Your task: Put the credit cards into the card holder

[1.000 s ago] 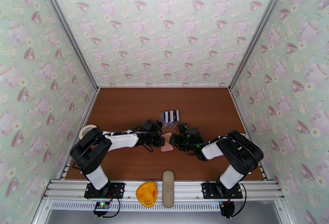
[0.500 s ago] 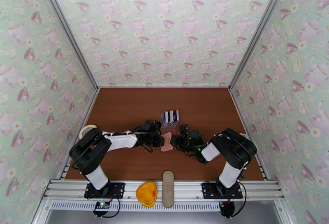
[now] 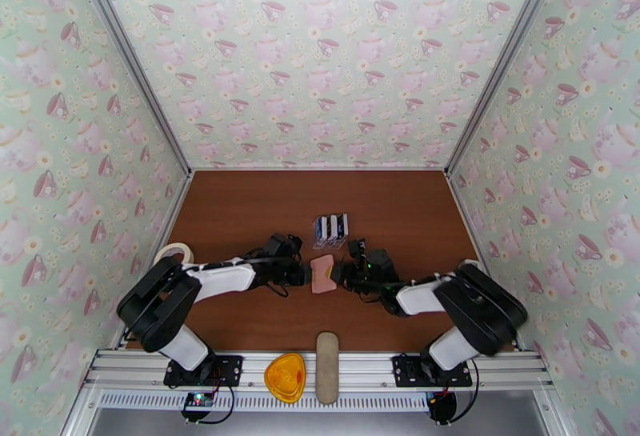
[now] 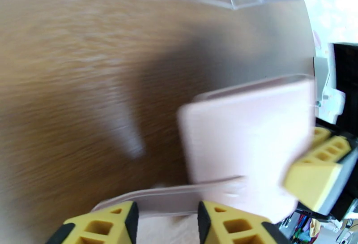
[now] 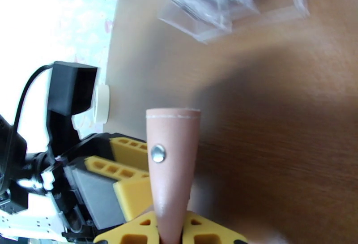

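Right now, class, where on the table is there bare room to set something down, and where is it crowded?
Free: the brown strip between the back wall and the credit cards, plus both far corners. Crowded: mid-table, where left gripper and right gripper meet at the card holder.

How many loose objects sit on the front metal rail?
2, side by side on the rail: an orange rounded item on the left, a beige oval case right of it. None seems hidden.
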Robot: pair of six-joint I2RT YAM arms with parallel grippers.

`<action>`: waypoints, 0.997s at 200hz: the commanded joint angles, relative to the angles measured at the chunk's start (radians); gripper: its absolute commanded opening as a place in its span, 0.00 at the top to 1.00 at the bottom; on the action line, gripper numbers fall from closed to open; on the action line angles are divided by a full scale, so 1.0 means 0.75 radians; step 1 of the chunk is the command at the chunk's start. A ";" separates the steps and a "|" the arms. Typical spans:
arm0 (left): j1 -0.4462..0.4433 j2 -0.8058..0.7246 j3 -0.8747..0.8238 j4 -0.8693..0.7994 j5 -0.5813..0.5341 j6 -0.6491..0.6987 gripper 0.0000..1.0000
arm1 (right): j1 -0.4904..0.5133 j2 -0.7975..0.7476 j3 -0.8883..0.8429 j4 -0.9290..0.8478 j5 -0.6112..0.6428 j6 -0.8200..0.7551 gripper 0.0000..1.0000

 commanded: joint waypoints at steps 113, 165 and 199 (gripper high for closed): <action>-0.003 -0.732 -0.091 -0.359 -0.387 0.117 0.00 | 0.317 -0.485 0.532 -1.557 0.891 -0.329 1.00; -0.018 -1.003 -0.198 -0.422 -0.549 0.072 0.00 | 0.490 -0.376 0.682 -1.828 1.196 -0.265 1.00; -0.023 -1.151 -0.305 -0.383 -0.536 0.032 0.00 | 0.565 -0.264 0.751 -1.955 1.356 -0.187 1.00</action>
